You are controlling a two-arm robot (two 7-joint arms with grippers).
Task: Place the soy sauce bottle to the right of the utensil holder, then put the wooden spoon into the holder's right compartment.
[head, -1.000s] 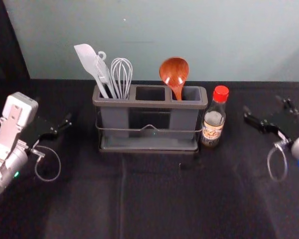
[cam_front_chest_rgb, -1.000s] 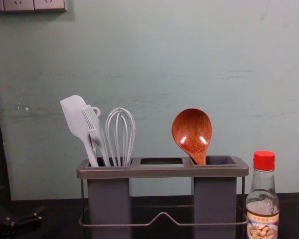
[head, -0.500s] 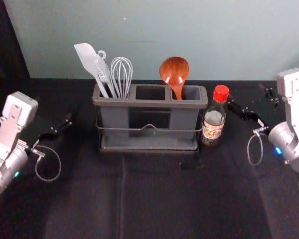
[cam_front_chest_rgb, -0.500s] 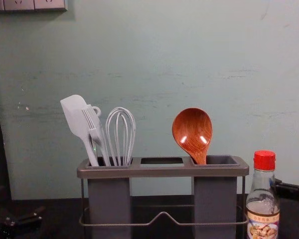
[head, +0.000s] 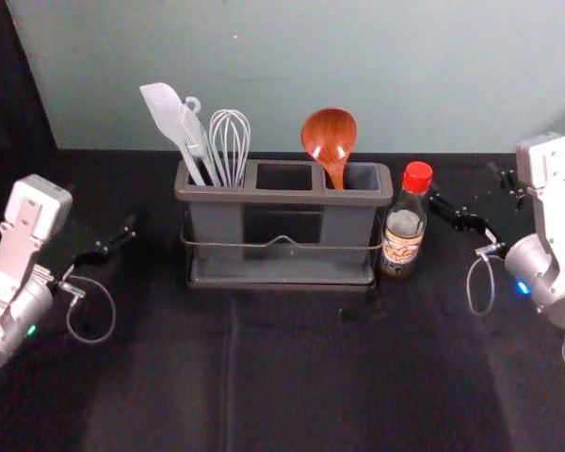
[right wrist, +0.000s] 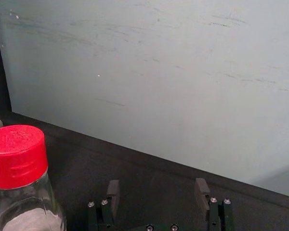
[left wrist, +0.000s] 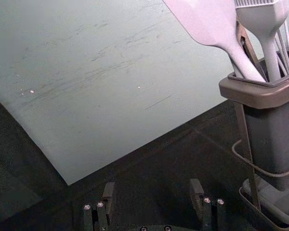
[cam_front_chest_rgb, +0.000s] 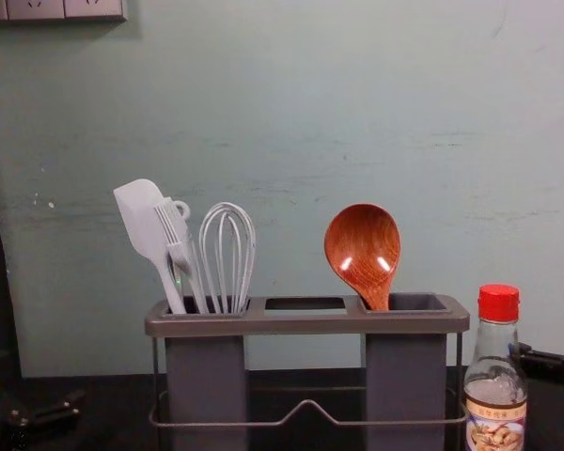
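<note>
Bottle [head: 401, 247]: stood upright just right of holder [head: 282, 196]. Saw spoon [head: 329, 137] bowl-up in holder's right compartment. Found right end effector [head: 463, 184] spread, near bottle's right side; left end effector [head: 101, 205], also spread, parked left of holder.

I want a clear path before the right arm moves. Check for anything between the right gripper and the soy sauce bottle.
Nothing visible stands between them: the right gripper is open just to the right of the soy sauce bottle. The utensil holder stands on the bottle's left, away from the gripper.
</note>
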